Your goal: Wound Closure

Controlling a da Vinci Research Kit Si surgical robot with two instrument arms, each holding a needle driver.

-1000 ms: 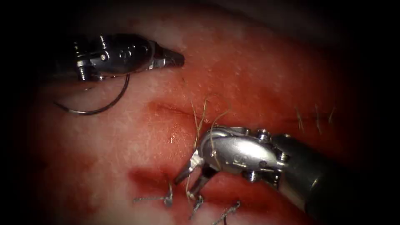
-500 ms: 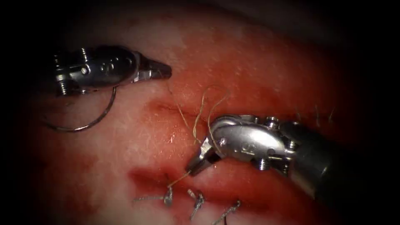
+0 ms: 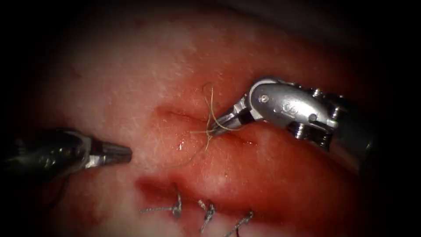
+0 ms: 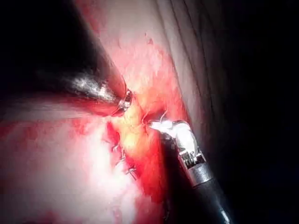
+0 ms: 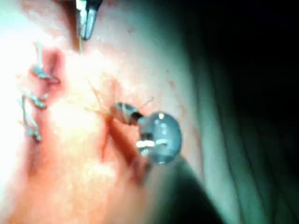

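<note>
Endoscope view: right tool (image 3: 215,127), centre frame, is clamped on the fine, limp thread (image 3: 209,109) over the cut (image 3: 184,117); thread is judged slippery, best gripped close to the tissue (image 3: 131,79). Left tool (image 3: 125,153), lower left, is closed, its hold unclear.

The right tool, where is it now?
In the endoscope view the right tool has its jaws on the thread at the cut, above the three stitches.
</note>
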